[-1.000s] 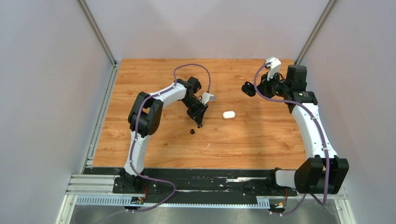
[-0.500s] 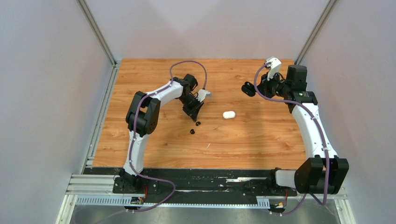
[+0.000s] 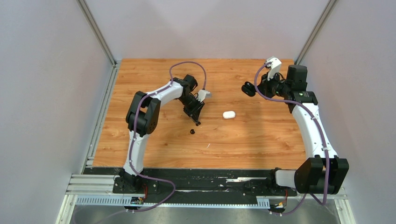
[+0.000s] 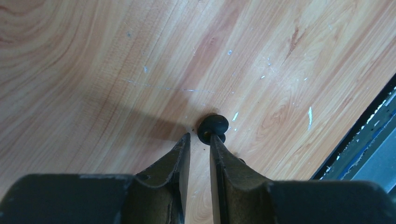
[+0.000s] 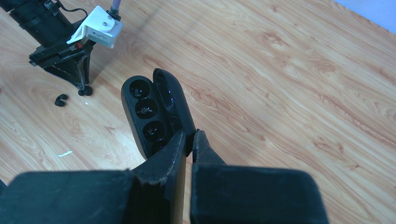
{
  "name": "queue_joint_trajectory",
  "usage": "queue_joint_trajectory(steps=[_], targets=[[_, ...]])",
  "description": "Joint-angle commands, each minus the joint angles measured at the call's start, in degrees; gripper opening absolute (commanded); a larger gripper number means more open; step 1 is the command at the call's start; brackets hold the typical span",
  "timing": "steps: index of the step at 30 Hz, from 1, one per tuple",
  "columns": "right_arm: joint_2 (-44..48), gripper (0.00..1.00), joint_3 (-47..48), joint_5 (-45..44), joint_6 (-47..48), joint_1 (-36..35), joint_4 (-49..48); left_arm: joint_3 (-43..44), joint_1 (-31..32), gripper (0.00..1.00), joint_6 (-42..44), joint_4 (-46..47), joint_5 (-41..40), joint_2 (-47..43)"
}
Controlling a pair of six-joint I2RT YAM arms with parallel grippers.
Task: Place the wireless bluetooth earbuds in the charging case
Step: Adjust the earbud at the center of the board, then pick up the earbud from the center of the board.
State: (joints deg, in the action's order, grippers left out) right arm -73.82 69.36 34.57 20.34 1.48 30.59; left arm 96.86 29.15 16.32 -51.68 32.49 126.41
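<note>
Two black earbuds lie on the wooden table, one (image 3: 192, 132) apart from the arm and one (image 3: 199, 123) at my left gripper's tip. In the left wrist view this earbud (image 4: 214, 126) sits just past the right fingertip (image 4: 214, 140), not between the jaws. My left gripper (image 4: 200, 136) is narrowly open and empty. My right gripper (image 5: 190, 133) is shut on the lid of the open black charging case (image 5: 149, 112) and holds it above the table at the back right (image 3: 247, 88); its wells look empty. No white earbuds show.
A closed white pill-shaped case (image 3: 228, 114) lies on the table between the arms. The right wrist view also shows the left gripper (image 5: 70, 60) and both black earbuds (image 5: 60, 99) (image 5: 85, 91). Grey walls enclose the table.
The left gripper drew back, uncovering a second black earbud on the table, then lowered its tips to that earbud again. The right arm and black case have not moved.
</note>
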Motion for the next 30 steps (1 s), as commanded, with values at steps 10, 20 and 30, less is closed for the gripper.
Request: queue_joint_trajectory(steps=[10, 20, 30], targets=[[2.0, 0.00, -0.2, 1.0, -1.1, 0.7, -2.5, -2.0, 2.8, 0.20, -1.3, 1.5, -1.9, -0.4], [2.1, 0.00, -0.7, 1.4, -1.1, 0.8, -2.7, -3.0, 2.8, 0.14, -0.8, 1.3, 2.1, -1.2], [2.5, 0.00, -1.1, 1.4, -1.3, 0.9, -2.8, -2.7, 2.6, 0.00, -0.6, 1.3, 3.4, -3.4]])
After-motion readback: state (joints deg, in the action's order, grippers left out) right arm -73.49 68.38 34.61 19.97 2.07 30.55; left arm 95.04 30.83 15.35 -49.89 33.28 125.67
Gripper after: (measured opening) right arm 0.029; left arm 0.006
